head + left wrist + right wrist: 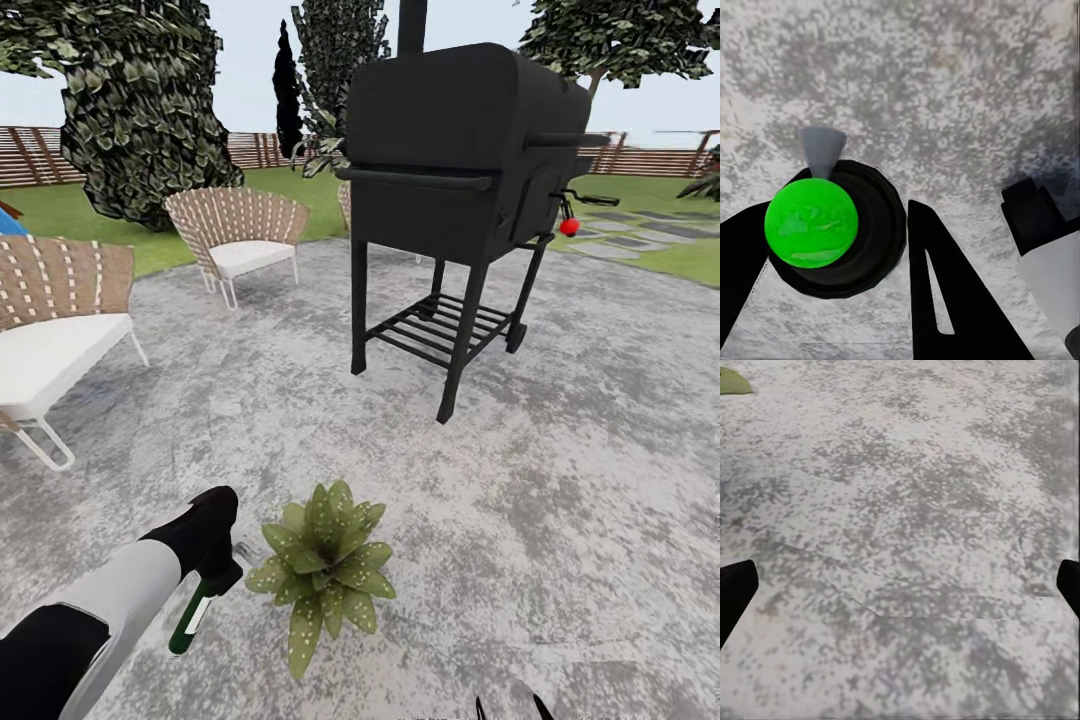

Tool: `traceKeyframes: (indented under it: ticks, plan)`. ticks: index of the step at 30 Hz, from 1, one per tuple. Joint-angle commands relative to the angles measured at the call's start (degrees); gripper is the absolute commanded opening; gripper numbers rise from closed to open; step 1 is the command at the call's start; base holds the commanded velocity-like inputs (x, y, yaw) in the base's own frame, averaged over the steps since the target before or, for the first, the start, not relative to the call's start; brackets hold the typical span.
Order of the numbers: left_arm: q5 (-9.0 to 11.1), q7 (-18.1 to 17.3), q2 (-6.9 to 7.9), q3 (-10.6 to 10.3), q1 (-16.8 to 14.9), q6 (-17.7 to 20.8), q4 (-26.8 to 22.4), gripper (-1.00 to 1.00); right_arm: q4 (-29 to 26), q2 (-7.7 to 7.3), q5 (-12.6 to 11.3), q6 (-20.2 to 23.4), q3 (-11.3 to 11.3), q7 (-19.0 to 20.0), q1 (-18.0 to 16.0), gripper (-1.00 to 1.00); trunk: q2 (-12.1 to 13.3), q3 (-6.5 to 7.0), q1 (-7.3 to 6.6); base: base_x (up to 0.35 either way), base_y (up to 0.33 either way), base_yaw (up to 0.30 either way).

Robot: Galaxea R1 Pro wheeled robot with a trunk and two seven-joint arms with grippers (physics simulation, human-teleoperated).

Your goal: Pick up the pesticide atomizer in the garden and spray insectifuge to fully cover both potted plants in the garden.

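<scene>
On the round grey patio, a potted plant (325, 565) spreads its pointed olive-green leaves low in the head view. My left gripper (213, 572) hangs just left of it, shut on the pesticide atomizer (190, 616), whose dark green body with a white label slants down and away from the plant. The left wrist view looks along the atomizer (811, 222), a bright green disc in a black ring with a grey nozzle, between my left gripper's (832, 240) dark fingers (945, 300). My right gripper (900, 585) is open over bare paving, near a leaf tip (731, 382). The second plant is out of view.
A black grill (460, 190) on legs stands ahead on the patio (600, 450). Wicker chairs with white cushions sit at the left (55, 320) and behind (240, 235). Lawn, stepping stones (640, 235), trees and a slatted wooden fence (40, 155) ring the paving.
</scene>
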Motion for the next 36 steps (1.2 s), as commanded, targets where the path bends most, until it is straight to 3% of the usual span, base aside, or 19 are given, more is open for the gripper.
traceKeyframes:
  ticks: [1,10,36]
  plan:
    - [-0.5,-0.6,0.05,-0.2,0.0,0.2,-0.1,-1.0,0.1,0.0,0.6,-0.1,-0.1,-0.6,0.0,1.0,0.0,-0.05,-0.01,0.0,0.0,-0.283]
    - [-0.6,-0.6,0.23,-0.2,0.1,0.2,0.1,-1.0,0.1,0.0,0.6,-0.1,-0.1,-0.6,0.0,1.0,0.0,-0.05,-0.01,-0.15,0.165,-0.264]
    - [-0.5,-0.7,0.14,0.1,0.0,0.4,-0.2,-1.0,0.1,0.0,0.6,-0.1,-0.1,-0.6,0.0,1.0,0.0,-1.15,-0.01,-0.024,0.328,-0.204]
